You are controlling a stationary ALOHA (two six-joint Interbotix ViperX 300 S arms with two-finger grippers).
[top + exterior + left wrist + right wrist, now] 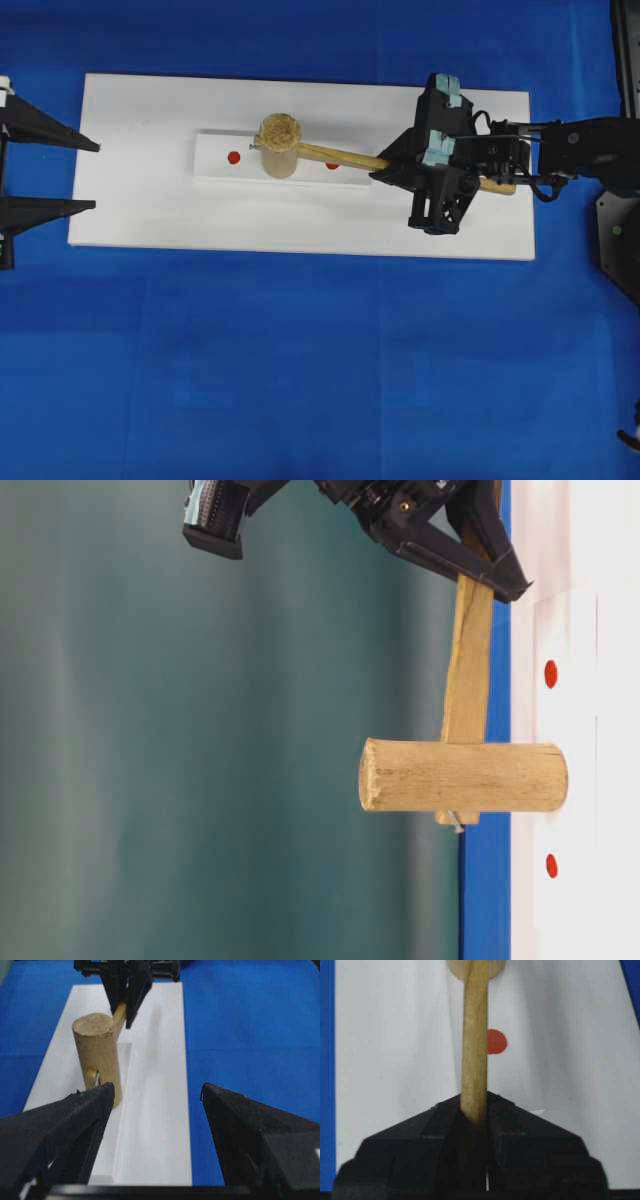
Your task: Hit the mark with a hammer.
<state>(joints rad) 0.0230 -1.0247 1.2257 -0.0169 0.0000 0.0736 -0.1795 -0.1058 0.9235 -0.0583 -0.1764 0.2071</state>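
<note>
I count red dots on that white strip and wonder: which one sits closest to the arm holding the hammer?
The red dot beside the hammer's handle, on the strip's end toward the right gripper. The other visible dot lies beyond the hammer head.

Hammer [462, 777]: handle clamped by right gripper [478, 568] | head face set against white strip [555, 730] | two outer red dots [551, 674] visible

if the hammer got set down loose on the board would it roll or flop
Probably no flop: the hammer looks like solid wood, with a straight handle held in the right gripper's shut jaws. Its round head might roll a little, though the handle should stop it. It likely feels top-heavy, since the head is far thicker than the handle.
</note>
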